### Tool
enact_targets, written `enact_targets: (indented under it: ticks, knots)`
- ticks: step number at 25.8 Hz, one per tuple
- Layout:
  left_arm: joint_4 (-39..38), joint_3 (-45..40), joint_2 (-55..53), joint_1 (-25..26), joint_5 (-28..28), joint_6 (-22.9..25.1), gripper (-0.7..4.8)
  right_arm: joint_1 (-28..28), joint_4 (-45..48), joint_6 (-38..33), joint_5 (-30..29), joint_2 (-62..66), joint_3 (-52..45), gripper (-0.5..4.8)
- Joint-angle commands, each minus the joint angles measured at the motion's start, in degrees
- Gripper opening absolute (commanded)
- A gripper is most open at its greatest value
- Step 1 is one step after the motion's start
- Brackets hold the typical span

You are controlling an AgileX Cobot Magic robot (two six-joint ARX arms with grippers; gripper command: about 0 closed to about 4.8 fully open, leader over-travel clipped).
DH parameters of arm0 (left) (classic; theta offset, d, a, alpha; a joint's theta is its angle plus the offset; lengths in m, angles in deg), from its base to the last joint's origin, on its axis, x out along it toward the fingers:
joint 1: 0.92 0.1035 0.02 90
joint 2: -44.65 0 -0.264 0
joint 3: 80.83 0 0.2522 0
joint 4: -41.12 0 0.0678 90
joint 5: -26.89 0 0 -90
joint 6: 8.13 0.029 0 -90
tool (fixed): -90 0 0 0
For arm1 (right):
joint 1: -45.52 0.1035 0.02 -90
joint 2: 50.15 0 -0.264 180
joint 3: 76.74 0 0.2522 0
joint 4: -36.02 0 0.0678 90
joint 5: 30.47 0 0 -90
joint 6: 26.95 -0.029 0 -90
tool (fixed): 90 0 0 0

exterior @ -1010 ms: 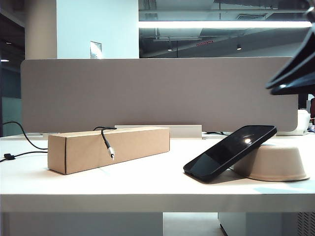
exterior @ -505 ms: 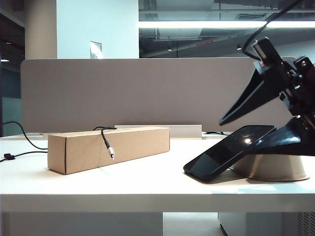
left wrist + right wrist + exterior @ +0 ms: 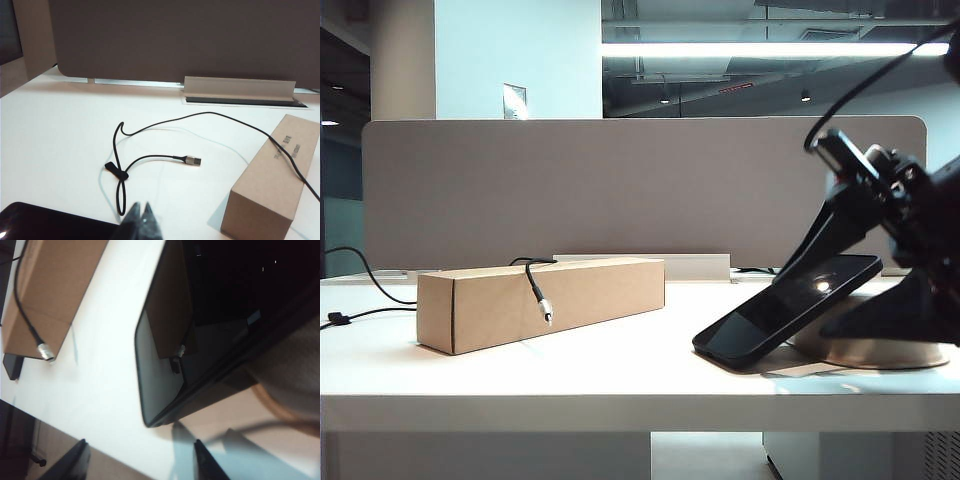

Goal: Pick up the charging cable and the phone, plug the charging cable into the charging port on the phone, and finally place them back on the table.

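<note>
The phone (image 3: 788, 310) is a black slab leaning with its top end on a beige bowl (image 3: 880, 352). My right gripper (image 3: 802, 306) hangs open at the right, one finger above the phone's raised end and one low before the bowl. In the right wrist view the phone (image 3: 210, 325) lies just beyond my right gripper (image 3: 139, 457), with nothing between the fingers. The charging cable (image 3: 534, 285) drapes over a cardboard box (image 3: 540, 302), its silver plug (image 3: 548, 313) hanging down the front. My left gripper (image 3: 140, 212) is shut and empty over the table (image 3: 50, 125). The charging port does not show.
The cable (image 3: 150, 125) loops across the white top to a second metal plug (image 3: 192, 161) near the box (image 3: 272, 182). A grey partition (image 3: 640, 190) closes the back. A dark glossy shape (image 3: 45, 222) sits beside the left gripper. The table's front edge (image 3: 620, 412) is near.
My right gripper has come down from the upper right and opened wide, and now stands at the phone and bowl. Phone, cable and box have not moved.
</note>
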Motion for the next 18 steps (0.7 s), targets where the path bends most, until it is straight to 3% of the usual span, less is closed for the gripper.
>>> enact_targets:
  ticks: [1,17,18]
  knots:
    - [1.0,0.3,-0.1,0.0,0.1,0.2,-0.06,0.0,3.7,-1.2,0.2,1.9,0.3,2.85]
    - [1.2,0.3,-0.1,0.0,0.0,0.2,-0.06,0.1,17.2,-5.0,3.9,10.8,0.3,2.82]
    - [1.2,0.3,-0.1,0.0,0.0,0.2,-0.06,0.2,18.3,-5.2,4.0,11.5,0.5,2.59]
